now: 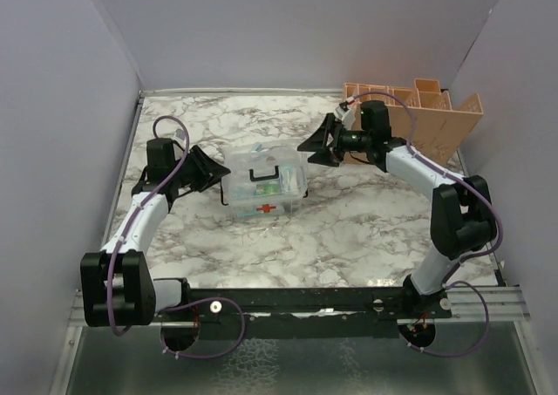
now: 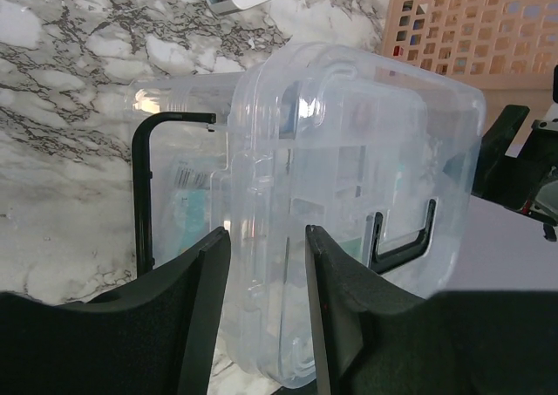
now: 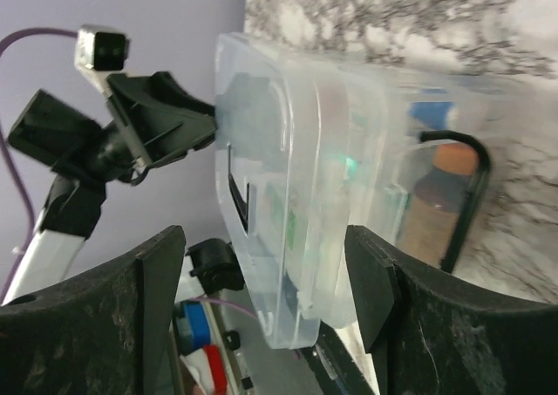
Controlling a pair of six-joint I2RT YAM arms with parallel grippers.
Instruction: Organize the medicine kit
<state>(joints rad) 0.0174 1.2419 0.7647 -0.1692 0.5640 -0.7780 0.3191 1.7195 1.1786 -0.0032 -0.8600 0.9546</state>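
Note:
The medicine kit point(image 1: 261, 186), a clear box with a black handle point(image 1: 266, 173) and a red cross point(image 1: 268, 208), sits mid-table with its lid down. My left gripper point(image 1: 212, 170) is at its left end. In the left wrist view that gripper point(image 2: 266, 231) is partly open around the rim of the kit point(image 2: 349, 151), with both fingers against the clear plastic. My right gripper point(image 1: 316, 146) is at the kit's far right corner. In the right wrist view it point(image 3: 263, 238) stands open, and the kit's end point(image 3: 296, 151) lies between the fingers with a gap on the left side.
A peach slotted organizer point(image 1: 427, 116) stands at the back right corner, just behind the right arm, and shows in the left wrist view point(image 2: 471, 29). Grey walls close in the marble table point(image 1: 218, 255) on the left, back and right.

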